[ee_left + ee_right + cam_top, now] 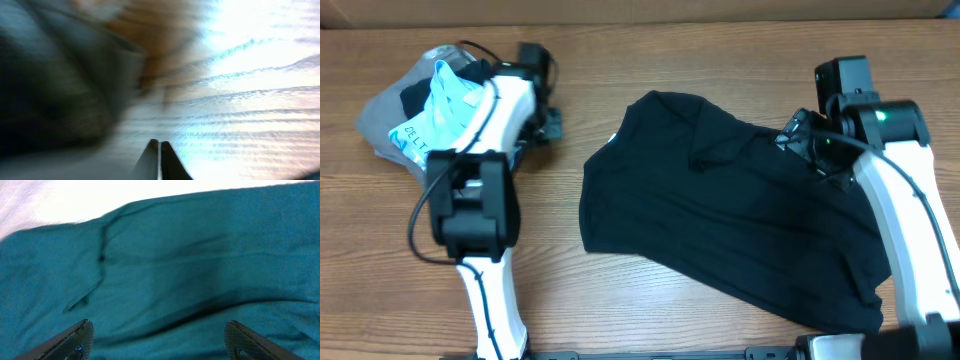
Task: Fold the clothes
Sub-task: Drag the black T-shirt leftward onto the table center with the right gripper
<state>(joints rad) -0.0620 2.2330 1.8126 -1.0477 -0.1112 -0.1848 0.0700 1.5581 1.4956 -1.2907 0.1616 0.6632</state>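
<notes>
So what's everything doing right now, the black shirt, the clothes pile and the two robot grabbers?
Black shirt: spread out, wrinkly, not folded.
Clothes pile: bunched in a heap, not folded.
Left gripper: shut, holding nothing.
Right gripper: open, over the black shirt, holding nothing.

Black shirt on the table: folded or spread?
Spread: black shirt lies open and rumpled across the table, no tidy fold visible.

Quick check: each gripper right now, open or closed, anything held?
Left gripper: closed, nothing seen between its fingers.
Right gripper: open over the dark shirt, holding nothing.
</notes>
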